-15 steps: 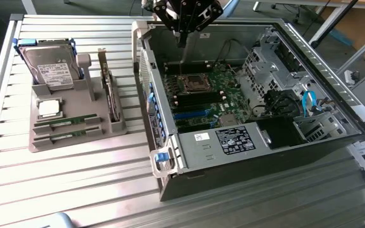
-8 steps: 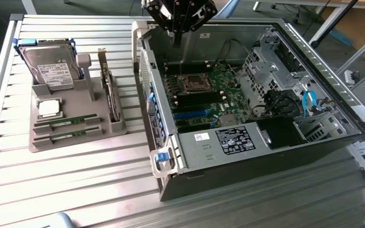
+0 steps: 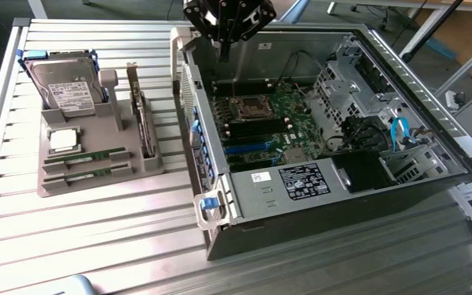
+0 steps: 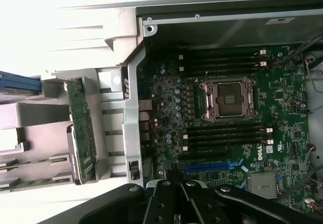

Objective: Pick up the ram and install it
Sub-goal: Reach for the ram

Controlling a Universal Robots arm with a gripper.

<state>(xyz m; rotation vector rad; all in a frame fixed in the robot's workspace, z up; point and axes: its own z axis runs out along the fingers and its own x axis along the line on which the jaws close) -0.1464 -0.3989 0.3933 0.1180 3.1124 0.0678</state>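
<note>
Jaws shut over case [image 3: 318, 236], tops cropped; ram [image 3: 86, 159] in holder [image 3: 96, 184]

Bright, even light is filling the scene; glare is streaking the slatted metal worktop [image 3: 96, 233] and blowing it out white in the wrist view, while the computer case [image 3: 302, 243] is shading its interior
</note>
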